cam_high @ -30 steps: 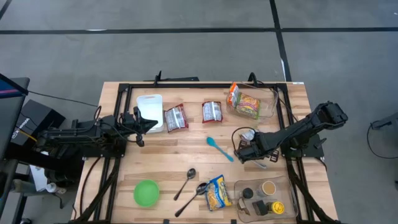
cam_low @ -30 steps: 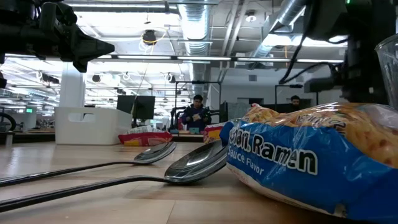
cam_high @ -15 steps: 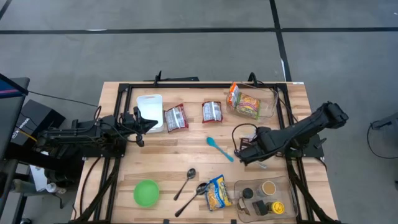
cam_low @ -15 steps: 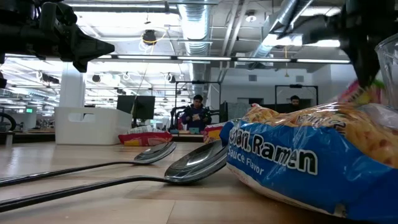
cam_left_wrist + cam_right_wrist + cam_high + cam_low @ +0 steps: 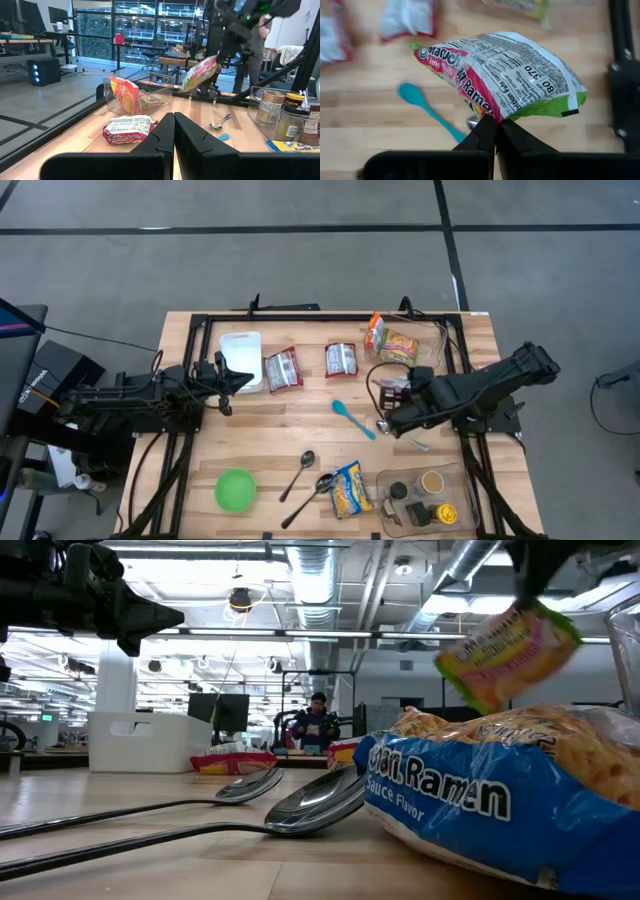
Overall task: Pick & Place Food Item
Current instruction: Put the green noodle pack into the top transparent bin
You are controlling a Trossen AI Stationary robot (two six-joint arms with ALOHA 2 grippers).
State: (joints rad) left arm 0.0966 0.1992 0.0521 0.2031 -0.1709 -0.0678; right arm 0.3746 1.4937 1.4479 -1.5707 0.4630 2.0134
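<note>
Right wrist view showed the right tool (image 5: 495, 131) pinched on a pink-and-green crinkly ramen packet (image 5: 506, 76), lifted above the wooden bench (image 5: 300, 415) toward three o'clock, pickup apparently done, placement left, while the closed left tool (image 5: 222, 377) waited at nine o'clock.

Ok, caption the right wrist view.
Right gripper shut on a ramen packet, lifted above the table.

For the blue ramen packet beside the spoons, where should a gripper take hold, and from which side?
Judging by its pose, come from straight above and pinch the free far edge of the blue ramen packet. It lies flat on the table, one spoon touches its left side, and the clear tray crowds its right.
</note>
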